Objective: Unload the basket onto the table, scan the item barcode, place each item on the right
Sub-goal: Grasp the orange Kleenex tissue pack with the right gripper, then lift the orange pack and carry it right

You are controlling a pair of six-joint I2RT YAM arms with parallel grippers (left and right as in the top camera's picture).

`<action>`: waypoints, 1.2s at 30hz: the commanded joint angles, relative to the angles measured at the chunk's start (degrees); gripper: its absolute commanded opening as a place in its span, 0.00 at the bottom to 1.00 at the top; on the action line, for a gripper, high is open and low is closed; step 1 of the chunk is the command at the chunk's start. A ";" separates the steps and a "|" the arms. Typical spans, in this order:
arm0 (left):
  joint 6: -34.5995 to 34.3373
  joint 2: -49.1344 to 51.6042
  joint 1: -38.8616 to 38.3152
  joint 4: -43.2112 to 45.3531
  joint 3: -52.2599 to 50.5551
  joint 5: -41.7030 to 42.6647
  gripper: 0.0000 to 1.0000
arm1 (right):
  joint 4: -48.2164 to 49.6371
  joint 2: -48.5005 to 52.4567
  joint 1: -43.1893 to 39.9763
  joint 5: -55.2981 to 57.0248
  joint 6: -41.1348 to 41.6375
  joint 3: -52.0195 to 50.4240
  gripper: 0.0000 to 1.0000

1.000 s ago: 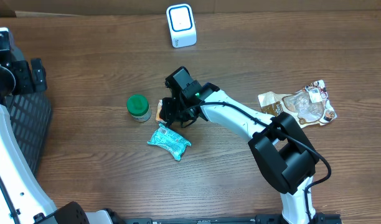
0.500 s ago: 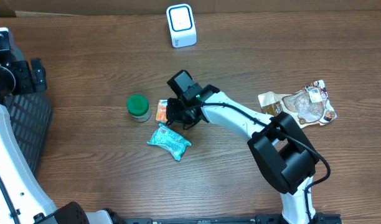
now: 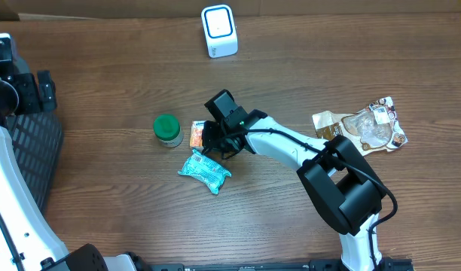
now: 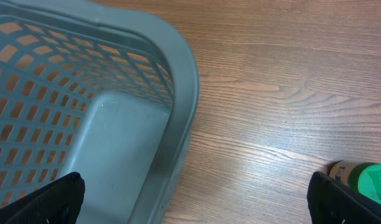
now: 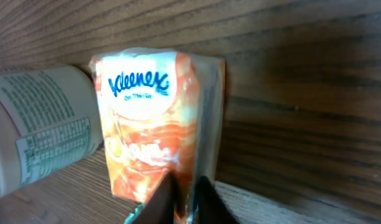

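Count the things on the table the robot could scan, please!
4: green-lidded bottle; orange Kleenex pack beside it, pinched by the right gripper; teal packet below; crinkly bag at right, maybe hiding another.

The item's a little Kleenex pack [image 5: 147,124]: orange and white soft wrap, blue logo in a white oval on the face that the wrist cam sees. It's down near the middle of the table [image 3: 328,68], and the right gripper [image 5: 189,200] is pinching a thin edge of the wrap. The scanner [image 3: 218,30] is a small white box with a blue-rimmed face, sitting well apart from the pack at the table's far edge.
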 commanded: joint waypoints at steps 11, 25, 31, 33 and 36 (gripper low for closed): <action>1.27 0.31 0.24 0.20 0.24 0.02 1.00 | -13.66 -2.43 -7.98 -14.69 -33.29 4.63 0.04; 1.27 0.31 0.24 0.20 0.24 0.02 1.00 | -27.47 -3.26 -15.04 -9.60 -51.63 7.28 0.04; 1.27 0.31 0.24 0.20 0.24 0.02 1.00 | -27.10 -2.73 -17.14 -8.94 -44.70 7.28 0.37; 1.27 0.31 0.24 0.20 0.24 0.02 0.99 | -27.23 -2.73 -18.21 -9.16 -42.82 7.28 0.45; 1.27 0.31 0.24 0.17 0.24 0.02 1.00 | -27.91 -2.69 -19.04 -10.93 -42.03 7.26 0.46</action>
